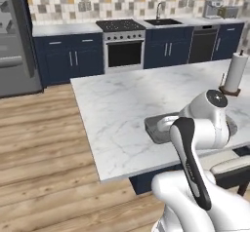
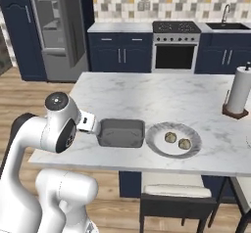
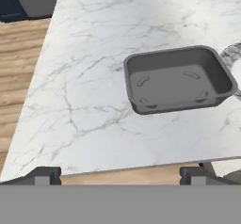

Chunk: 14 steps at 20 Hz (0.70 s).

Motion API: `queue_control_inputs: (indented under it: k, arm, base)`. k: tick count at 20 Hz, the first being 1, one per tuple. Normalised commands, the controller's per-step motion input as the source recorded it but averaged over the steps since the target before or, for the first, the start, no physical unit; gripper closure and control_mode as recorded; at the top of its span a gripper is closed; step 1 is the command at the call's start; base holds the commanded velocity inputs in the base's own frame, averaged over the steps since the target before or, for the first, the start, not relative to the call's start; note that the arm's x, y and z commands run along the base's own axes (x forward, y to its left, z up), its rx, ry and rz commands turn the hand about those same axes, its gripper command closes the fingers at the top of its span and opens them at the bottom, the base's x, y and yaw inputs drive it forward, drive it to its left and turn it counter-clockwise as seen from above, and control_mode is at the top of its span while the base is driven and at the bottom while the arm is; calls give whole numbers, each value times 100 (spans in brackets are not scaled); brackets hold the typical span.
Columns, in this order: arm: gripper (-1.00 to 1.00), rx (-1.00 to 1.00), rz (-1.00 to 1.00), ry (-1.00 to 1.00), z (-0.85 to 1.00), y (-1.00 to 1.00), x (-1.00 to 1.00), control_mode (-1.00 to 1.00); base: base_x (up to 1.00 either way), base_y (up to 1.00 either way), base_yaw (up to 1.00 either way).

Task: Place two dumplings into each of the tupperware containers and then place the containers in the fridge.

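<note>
Container: dark grey, empty, near the counter's front edge, long axis along that edge. Right base view adds a plate just beside it holding two dumplings. Gripper: fingers spread wide, holding nothing.

Empty grey container beside plated dumplings; fridge open.

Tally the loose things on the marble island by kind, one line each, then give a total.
Dumplings: 2, on the plate
Tupperware containers: 1, empty
Round plates: 1
Paper towel rolls on a stand: 1
Total: 5
</note>
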Motion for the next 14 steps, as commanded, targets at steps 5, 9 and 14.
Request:
queue_control_inputs:
  k: [5,9,14]
  arm:
    - [-100,0,0,0,0,0,0,100]
    - [-100,0,0,0,0,0,0,100]
    - [-100,0,0,0,0,0,0,100]
  base:
    - [6,-28,19]
    - [0,-44,16]
    - [4,-52,12]
